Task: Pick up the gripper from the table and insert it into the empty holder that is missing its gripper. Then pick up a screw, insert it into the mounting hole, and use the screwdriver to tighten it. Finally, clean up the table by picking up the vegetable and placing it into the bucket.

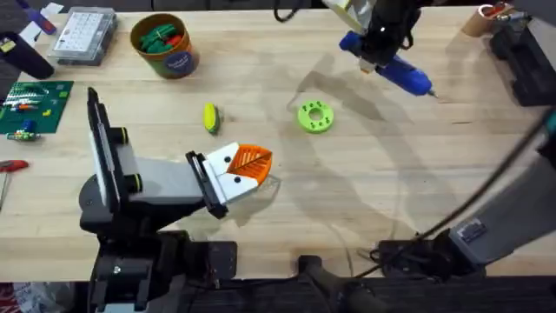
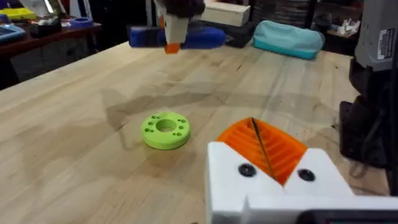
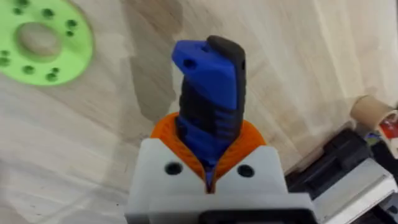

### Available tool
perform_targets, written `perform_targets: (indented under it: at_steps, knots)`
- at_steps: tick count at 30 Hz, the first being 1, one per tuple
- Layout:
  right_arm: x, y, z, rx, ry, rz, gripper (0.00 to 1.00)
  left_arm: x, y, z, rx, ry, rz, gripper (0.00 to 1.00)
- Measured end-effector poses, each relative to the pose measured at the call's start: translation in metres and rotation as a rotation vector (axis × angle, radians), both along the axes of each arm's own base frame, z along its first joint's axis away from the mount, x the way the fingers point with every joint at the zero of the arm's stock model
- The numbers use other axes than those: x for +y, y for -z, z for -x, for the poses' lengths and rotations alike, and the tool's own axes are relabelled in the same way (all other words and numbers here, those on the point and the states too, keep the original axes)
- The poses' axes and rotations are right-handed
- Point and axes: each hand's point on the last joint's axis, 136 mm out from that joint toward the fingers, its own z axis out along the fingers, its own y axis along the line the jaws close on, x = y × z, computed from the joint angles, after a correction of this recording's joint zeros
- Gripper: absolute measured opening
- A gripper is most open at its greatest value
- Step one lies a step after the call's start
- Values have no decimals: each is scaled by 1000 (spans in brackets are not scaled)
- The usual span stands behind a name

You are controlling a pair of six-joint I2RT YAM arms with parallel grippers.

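On the surface, going left to right, we note the bucket at 11 o'clock, then the vegetable. The holder carries the gripper at its tip. Left fingers closed, empty. Right fingers clamp the screwdriver at 1 o'clock.

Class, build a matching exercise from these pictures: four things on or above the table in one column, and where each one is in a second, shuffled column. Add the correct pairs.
Things:
1. screwdriver
2. vegetable
3. lime-green ring
4. bucket

Places:
A. lying on the table between the bucket and the holder
B. far left, with green pieces inside
C. held between the right gripper fingers
D. flat on the table near the middle

Pairs: 1-C, 2-A, 3-D, 4-B
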Motion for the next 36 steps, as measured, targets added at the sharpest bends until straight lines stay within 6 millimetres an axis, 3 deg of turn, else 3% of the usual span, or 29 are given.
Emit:
perform_targets:
  at_steps: [5,13,23,24,26,30,31,32,36]
  knots:
    - [-15,46,-10,101,39,16,9,4,-1,-7,0,-46,0,4]
    - [-10,112,-17,224,-14,0,9,9,-1,-15,17,-104,9,4]
    - [-9,112,-18,228,-39,-1,9,10,-1,-17,15,-114,8,4]
    - [-9,112,-18,226,-28,-1,65,10,-1,-17,15,-115,8,4]
    - [-10,110,-19,221,-19,0,368,11,-1,-18,15,-120,8,171]
    - [-12,96,-12,216,22,-12,939,11,-1,-18,18,-120,10,779]
    - [-11,89,-10,211,32,-25,981,11,-1,-18,20,-121,11,919]
    - [-10,82,-7,207,39,-41,991,11,-2,-18,18,-123,11,967]
    - [-2,23,5,117,51,-140,994,15,-9,-24,-7,-163,24,986]
